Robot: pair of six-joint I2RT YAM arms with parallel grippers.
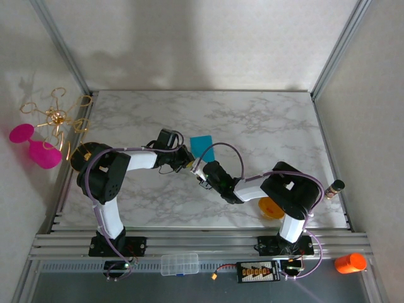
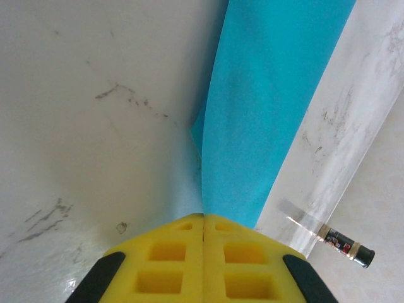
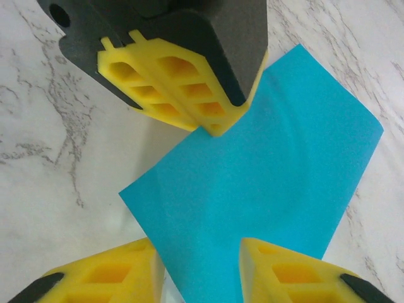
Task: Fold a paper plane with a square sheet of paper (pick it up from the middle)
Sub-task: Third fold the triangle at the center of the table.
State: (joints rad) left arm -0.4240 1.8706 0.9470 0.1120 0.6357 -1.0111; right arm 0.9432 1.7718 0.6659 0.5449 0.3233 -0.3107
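The square sheet of paper (image 1: 202, 145) is teal-blue and flat, held up off the marble table between both arms. My left gripper (image 2: 203, 218) is shut on one edge of it, and the sheet (image 2: 271, 95) runs away from its yellow pads. The right wrist view has that left gripper (image 3: 214, 129) pinching the sheet's upper edge. My right gripper (image 3: 199, 274) stands open, its yellow fingers (image 3: 284, 274) apart on either side of the sheet's (image 3: 252, 189) lower part. In the top view the left gripper (image 1: 187, 158) and right gripper (image 1: 199, 170) meet just below the paper.
A small orange bowl (image 1: 271, 207) lies under my right arm. A dark bottle (image 1: 334, 187) sits at the table's right edge. Pink goblets (image 1: 38, 148) and a gold wire stand (image 1: 57, 117) are off the left edge. An orange cup (image 1: 350, 262) stands front right.
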